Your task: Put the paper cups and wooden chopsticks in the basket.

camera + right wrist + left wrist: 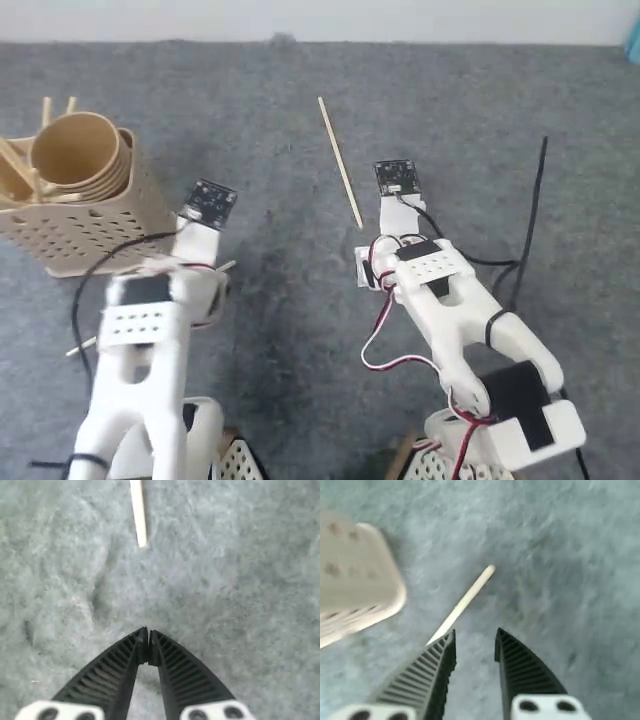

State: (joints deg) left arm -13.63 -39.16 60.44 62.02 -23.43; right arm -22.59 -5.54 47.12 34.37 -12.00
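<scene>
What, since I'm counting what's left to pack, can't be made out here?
- High view: the left arm covers the middle of one chopstick; just its ends show.
- High view: the cups in the basket nest, so their count is unclear.
- Right wrist view: the other chopstick is cut off by the picture's edge.

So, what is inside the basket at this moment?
Inside the basket stands a stack of paper cups, with wooden chopsticks sticking up beside it. The basket wall covers their lower parts and the bottom.
</scene>
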